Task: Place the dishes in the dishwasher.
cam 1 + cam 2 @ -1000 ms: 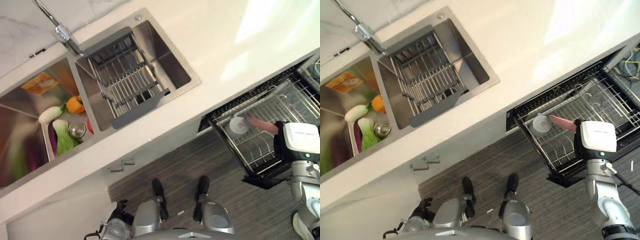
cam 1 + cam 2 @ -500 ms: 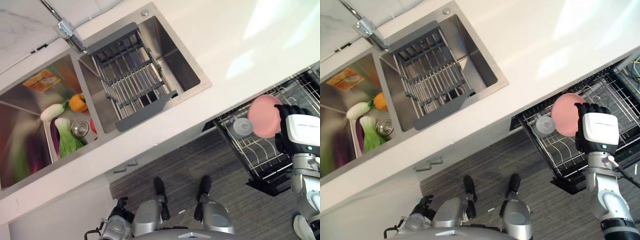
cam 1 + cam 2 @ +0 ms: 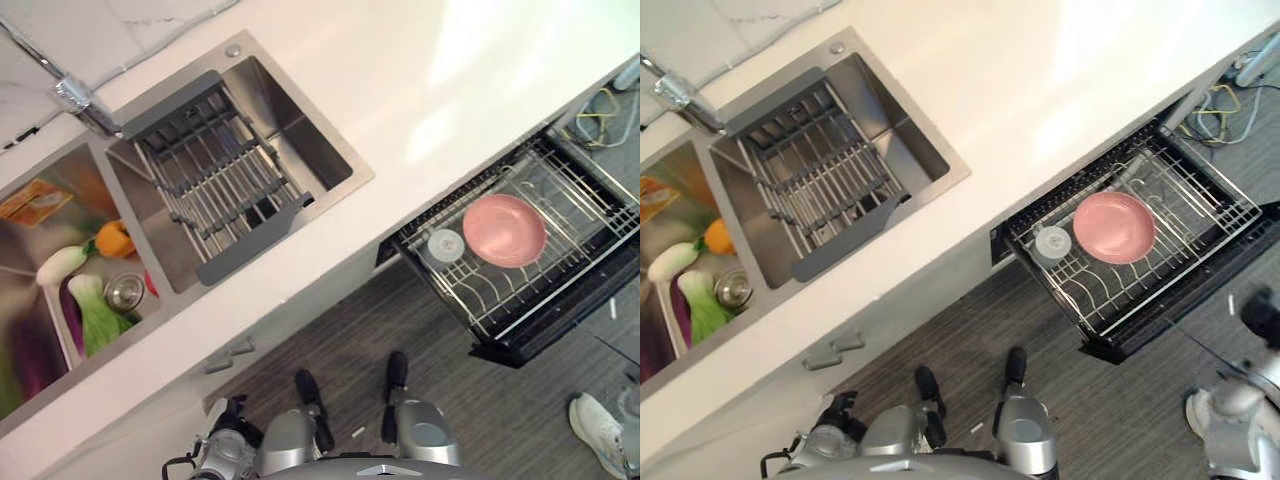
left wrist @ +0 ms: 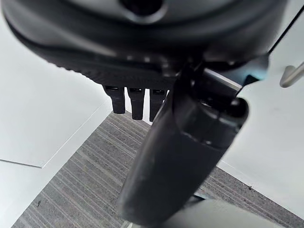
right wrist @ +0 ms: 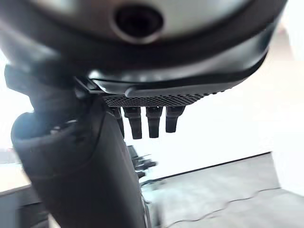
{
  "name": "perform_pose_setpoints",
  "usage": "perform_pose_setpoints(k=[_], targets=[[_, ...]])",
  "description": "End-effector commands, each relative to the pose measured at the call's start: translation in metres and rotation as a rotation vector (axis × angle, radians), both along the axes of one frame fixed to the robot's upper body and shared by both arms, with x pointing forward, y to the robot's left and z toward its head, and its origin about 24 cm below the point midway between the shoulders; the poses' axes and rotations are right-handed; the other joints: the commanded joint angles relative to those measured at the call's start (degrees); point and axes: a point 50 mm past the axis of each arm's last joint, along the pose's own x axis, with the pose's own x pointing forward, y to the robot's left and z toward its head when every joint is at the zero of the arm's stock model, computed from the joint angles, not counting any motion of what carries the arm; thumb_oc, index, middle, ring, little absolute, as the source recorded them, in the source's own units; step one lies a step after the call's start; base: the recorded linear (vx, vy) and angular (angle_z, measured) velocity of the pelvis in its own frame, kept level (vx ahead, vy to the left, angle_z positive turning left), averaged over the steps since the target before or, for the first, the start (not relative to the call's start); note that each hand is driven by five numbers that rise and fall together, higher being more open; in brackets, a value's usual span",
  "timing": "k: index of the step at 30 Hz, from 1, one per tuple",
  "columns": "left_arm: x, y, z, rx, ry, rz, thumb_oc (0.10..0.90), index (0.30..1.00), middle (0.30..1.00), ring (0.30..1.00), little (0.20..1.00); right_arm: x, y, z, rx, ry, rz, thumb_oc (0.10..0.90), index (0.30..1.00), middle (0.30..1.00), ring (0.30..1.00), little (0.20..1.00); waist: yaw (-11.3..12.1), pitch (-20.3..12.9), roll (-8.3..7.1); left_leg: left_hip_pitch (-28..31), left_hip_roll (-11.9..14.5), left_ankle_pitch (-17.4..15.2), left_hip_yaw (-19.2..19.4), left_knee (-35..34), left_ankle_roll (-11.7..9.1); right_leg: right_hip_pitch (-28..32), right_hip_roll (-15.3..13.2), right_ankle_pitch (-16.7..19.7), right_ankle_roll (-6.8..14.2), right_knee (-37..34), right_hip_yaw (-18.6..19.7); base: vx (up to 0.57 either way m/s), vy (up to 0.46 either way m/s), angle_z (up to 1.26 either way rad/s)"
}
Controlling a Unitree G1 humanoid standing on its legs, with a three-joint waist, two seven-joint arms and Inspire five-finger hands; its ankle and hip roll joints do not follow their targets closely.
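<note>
Pink plate (image 3: 504,230): lay flat, face up, in the wire rack (image 3: 560,205) of the pulled-out dishwasher drawer (image 3: 545,335), held by no robot hand.
Small white cup (image 3: 444,244): sat in the same rack, just beside the plate, on the side nearer the sink.
Left robot hand (image 4: 137,102): seen in its wrist view with fingers straight and relaxed, holding nothing, over grey striped floor (image 4: 71,190).
Right robot hand (image 5: 147,121): seen in its wrist view with fingers straight and spread loosely, holding nothing.
Tabletop (image 3: 420,90): pale and glossy, running diagonally above the drawer.
Sink (image 3: 310,140): steel, two basins; a grey drying rack (image 3: 215,180) sat across the nearer basin.
Far basin: held leafy greens (image 3: 95,310), an orange pepper (image 3: 113,239) and a metal strainer (image 3: 125,290).
Faucet (image 3: 75,95): stood behind the sink.
Person's shoe (image 3: 597,430): on the floor near the drawer.
</note>
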Motion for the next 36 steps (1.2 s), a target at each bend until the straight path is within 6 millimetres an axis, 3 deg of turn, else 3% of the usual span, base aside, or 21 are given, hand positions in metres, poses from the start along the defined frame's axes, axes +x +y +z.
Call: perform_pose_setpoints(k=[1, 2, 5, 6, 7, 8, 11, 14, 16, 17, 18, 23, 24, 28, 30, 31, 32, 33, 34, 35, 36], targets=[[0.002, -0.007, -0.002, 0.015, 0.006, 0.007, 0.8, 0.9, 0.9, 0.9, 0.9, -0.011, -0.01, 0.031, -0.141, -0.154, -0.107, 0.8, 0.9, 0.9, 0.9, 0.9, -1.2, -4.5, 0.55, -4.4, 2.3, 0.8, -1.3, 4.6, -1.3, -1.0, -2.3, -6.8, 4.6, 5.7, 1.6, -0.08, 0.083, -0.21], [0.006, -0.009, -0.001, 0.01, -0.004, 0.006, 0.8, 0.9, 0.9, 0.9, 0.9, -0.015, -0.011, 0.013, -0.049, -0.125, -0.137, 0.8, 0.9, 0.9, 0.9, 0.9, -1.7, -4.1, 1.09, -4.6, 2.2, 0.8, -0.6, 4.5, -1.2, -2.3, -2.6, -6.5, 4.8, 6.3, 1.9, -0.05, 0.072, -0.33], [0.007, -0.01, -0.001, -0.002, -0.006, 0.01, 0.8, 0.9, 0.9, 0.9, 0.9, -0.013, -0.006, 0.003, -0.016, -0.08, -0.117, 0.8, 0.9, 0.9, 0.9, 0.9, -1.8, -3.5, 1.62, -4.8, 2.0, 0.6, -0.2, 4.6, -1.2, -3.2, -2.9, -6.9, 4.9, 7.4, 2.2, -0.04, 0.046, -0.32], [0.008, -0.012, -0.001, -0.008, -0.006, 0.01, 0.8, 0.9, 0.9, 0.9, 0.9, -0.012, -0.004, -0.002, 0.015, -0.071, -0.107, 0.693, 0.74, 0.74, 0.74, 0.74, -1.8, -3.3, 1.92, -5.1, 2.1, 1.0, -0.1, 4.6, -1.1, -3.8, -3.0, -6.6, 4.8, 7.5, 2.2, -0.05, 0.035, -0.12], [0.007, -0.013, -0.001, -0.017, -0.002, 0.015, 0.8, 0.9, 0.9, 0.9, 0.9, -0.004, 0.002, -0.012, 0.061, -0.061, -0.071, 0.4, 0.3, 0.3, 0.3, 0.3, -1.7, -2.9, 2.61, -5.5, 2.1, 1.4, -0.3, 4.5, -1.1, -4.4, -3.1, -6.5, 4.8, 7.9, 2.0, -0.05, 0.022, -0.02], [0.007, -0.013, -0.001, -0.017, -0.002, 0.015, 0.8, 0.9, 0.9, 0.9, 0.9, -0.004, 0.002, -0.012, 0.061, -0.061, -0.071, 0.4, 0.3, 0.3, 0.3, 0.3, -1.7, -2.9, 2.61, -5.5, 2.1, 1.4, -0.3, 4.5, -1.1, -4.4, -3.1, -6.5, 4.8, 7.9, 2.0, 0.0, 0.0, 0.0], [0.005, -0.017, -0.003, -0.028, 0.008, 0.007, 0.8, 0.9, 0.9, 0.9, 0.9, 0.021, 0.015, -0.017, 0.091, -0.043, 0.037, 0.4, 0.3, 0.3, 0.3, 0.3, -1.3, -2.2, 3.73, -5.8, 1.9, 1.6, -0.8, 4.5, -1.2, -4.5, -3.5, -6.8, 4.7, 8.4, 1.7, -0.03, 0.007, 0.01], [0.002, -0.02, -0.004, -0.037, 0.018, -0.016, 0.8, 0.9, 0.9, 0.9, 0.9, 0.053, 0.026, -0.016, 0.09, -0.014, 0.156, 0.4, 0.3, 0.3, 0.3, 0.3, -0.5, -1.9, 5.04, -6.0, 1.7, 1.9, -1.6, 4.7, -1.3, -4.0, -3.9, -6.9, 4.6, 8.4, 1.0, -0.02, -0.004, 0.11], [-0.001, -0.024, -0.006, -0.043, 0.028, -0.047, 0.8, 0.9, 0.9, 0.9, 0.9, 0.085, 0.036, -0.005, 0.04, 0.016, 0.267, 0.4, 0.3, 0.3, 0.3, 0.3, 1.0, -2.2, 6.34, -5.7, 1.3, 1.9, -2.6, 4.7, -1.4, -2.9, -4.3, -7.5, 4.5, 8.4, 0.1, 0.0, -0.017, 0.23], [-0.001, -0.024, -0.005, -0.044, 0.026, -0.044, 0.8, 0.9, 0.9, 0.9, 0.9, 0.086, 0.037, -0.005, 0.038, 0.014, 0.27, 0.4, 0.3, 0.3, 0.3, 0.3, 0.9, -2.2, 6.41, -6.0, 1.4, 2.2, -2.7, 4.7, -1.3, -3.1, -4.2, -7.2, 4.4, 8.2, 0.1, -0.01, -0.023, 0.38], [-0.003, -0.025, -0.006, -0.044, 0.034, -0.061, 0.8, 0.9, 0.9, 0.9, 0.9, 0.1, 0.041, -0.001, 0.019, 0.057, 0.324, 0.4, 0.3, 0.3, 0.3, 0.3, 1.9, -2.5, 7.13, -5.5, 1.1, 2.1, -3.4, 4.6, -1.5, -1.9, -4.6, -8.0, 4.4, 8.3, -0.8, -0.02, -0.018, 0.38], [-0.002, -0.025, -0.006, -0.045, 0.032, -0.059, 0.8, 0.9, 0.9, 0.9, 0.9, 0.102, 0.041, 0.0, 0.018, 0.055, 0.327, 0.4, 0.3, 0.3, 0.3, 0.3, 1.8, -2.6, 7.22, -5.9, 1.2, 2.3, -3.5, 4.6, -1.4, -2.1, -4.5, -7.6, 4.3, 8.1, -0.9, 0.0, -0.016, 0.19], [-0.013, -0.028, -0.009, -0.048, 0.061, -0.097, 0.8, 0.9, 0.9, 0.9, 0.9, 0.136, 0.06, 0.015, -0.043, 0.098, 0.453, 0.4, 0.3, 0.3, 0.3, 0.3, 5.4, -4.3, 9.13, -5.1, 0.7, 2.9, -6.0, 4.2, -1.8, 1.8, -5.2, -8.6, 4.0, 7.4, -4.1, 0.04, -0.077, 0.12], [-0.019, -0.031, -0.01, -0.102, 0.064, -0.138, 0.8, 0.9, 0.9, 0.9, 0.9, 0.171, 0.078, 0.025, -0.069, 0.163, 0.576, 0.4, 0.3, 0.3, 0.3, 0.3, 8.2, -5.5, 10.01, -4.3, 0.2, 3.7, -9.6, 3.7, -2.4, 6.3, -5.4, -9.4, 3.9, 6.2, -8.9, 0.03, -0.071, 0.87], [-0.021, -0.03, -0.011, -0.123, 0.063, -0.108, 0.8, 0.9, 0.9, 0.9, 0.9, 0.177, 0.082, 0.024, -0.072, 0.195, 0.61, 0.4, 0.3, 0.3, 0.3, 0.3, 9.1, -5.9, 9.98, -4.4, 0.2, 3.9, -10.4, 3.9, -2.5, 7.0, -5.3, -9.5, 3.7, 6.0, -9.6, 0.01, -0.07, 0.63], [-0.022, -0.026, -0.011, -0.142, 0.065, -0.085, 0.8, 0.9, 0.9, 0.9, 0.9, 0.183, 0.085, 0.021, -0.08, 0.254, 0.64, 0.513, 0.469, 0.469, 0.469, 0.469, 10.2, -6.7, 9.68, -5.0, 0.3, 4.3, -12.1, 4.0, -2.6, 7.8, -4.9, -9.6, 3.4, 5.5, -11.2, 0.01, -0.082, 0.5], [-0.022, -0.026, -0.011, -0.142, 0.065, -0.084, 0.8, 0.9, 0.9, 0.9, 0.9, 0.183, 0.085, 0.021, -0.08, 0.254, 0.64, 0.557, 0.535, 0.535, 0.535, 0.535, 10.2, -6.8, 9.69, -5.1, 0.3, 4.3, -12.1, 4.0, -2.6, 7.7, -4.9, -9.5, 3.4, 5.5, -11.3, 0.03, -0.101, 0.6], [-0.024, -0.023, -0.011, -0.158, 0.071, -0.059, 0.8, 0.9, 0.9, 0.9, 0.9, 0.184, 0.088, 0.014, -0.086, 0.31, 0.682, 0.712, 0.768, 0.768, 0.768, 0.768, 11.2, -7.2, 8.99, -4.9, 0.3, 4.3, -13.2, 3.9, -2.8, 9.0, -4.6, -10.1, 3.3, 5.2, -12.4, 0.03, -0.073, 0.37], [-0.024, -0.023, -0.011, -0.162, 0.069, -0.053, 0.8, 0.9, 0.9, 0.9, 0.9, 0.182, 0.087, 0.006, -0.074, 0.348, 0.688, 0.8, 0.9, 0.9, 0.9, 0.9, 11.6, -7.5, 8.58, -4.9, 0.3, 4.4, -13.7, 3.8, -2.9, 9.4, -4.4, -10.1, 3.2, 5.0, -13.2, 0.03, -0.068, 0.43], [-0.023, -0.023, -0.011, -0.162, 0.068, -0.053, 0.8, 0.9, 0.9, 0.9, 0.9, 0.182, 0.087, 0.006, -0.075, 0.348, 0.688, 0.8, 0.9, 0.9, 0.9, 0.9, 11.6, -7.6, 8.64, -5.3, 0.3, 4.5, -13.9, 3.9, -2.8, 9.2, -4.4, -9.8, 3.2, 4.9, -13.3, 0.03, -0.064, 0.54], [-0.024, -0.021, -0.011, -0.164, 0.079, -0.052, 0.8, 0.9, 0.9, 0.9, 0.9, 0.174, 0.084, -0.016, -0.033, 0.468, 0.691, 0.8, 0.9, 0.9, 0.9, 0.9, 12.2, -7.9, 7.68, -4.9, 0.2, 4.4, -14.5, 3.7, -3.1, 10.1, -4.1, -10.1, 3.1, 4.8, -14.1, 0.03, -0.057, 0.61]])
